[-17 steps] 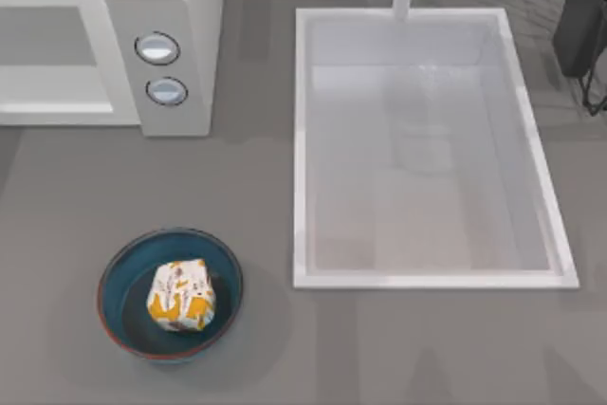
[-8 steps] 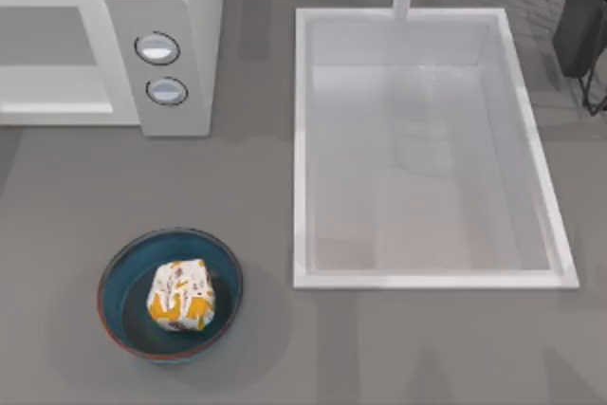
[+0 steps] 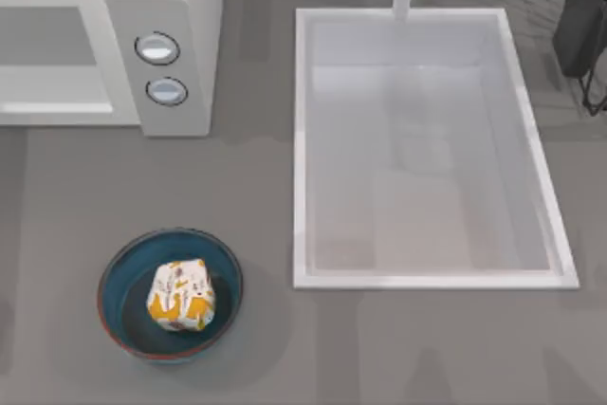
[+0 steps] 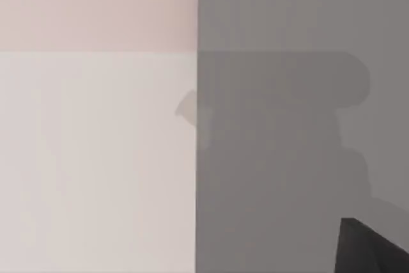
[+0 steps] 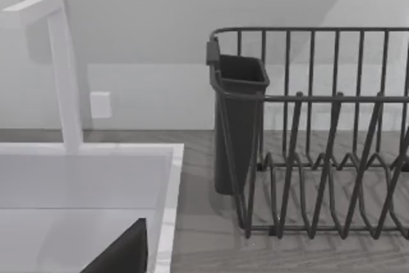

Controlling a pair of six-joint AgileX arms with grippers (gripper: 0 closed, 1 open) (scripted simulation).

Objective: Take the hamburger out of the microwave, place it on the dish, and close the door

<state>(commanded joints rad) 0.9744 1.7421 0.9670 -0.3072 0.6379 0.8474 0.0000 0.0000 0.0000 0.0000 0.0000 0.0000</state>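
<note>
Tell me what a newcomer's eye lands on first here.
The orange-patched hamburger sitting in the teal dish at the table's front left. Next, the big white sink in the middle, and the microwave at the back left with its two round knobs.

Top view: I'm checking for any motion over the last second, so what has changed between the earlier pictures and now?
Nothing visibly changed: the hamburger sits in the dish as before, and the microwave looks the same.
</note>
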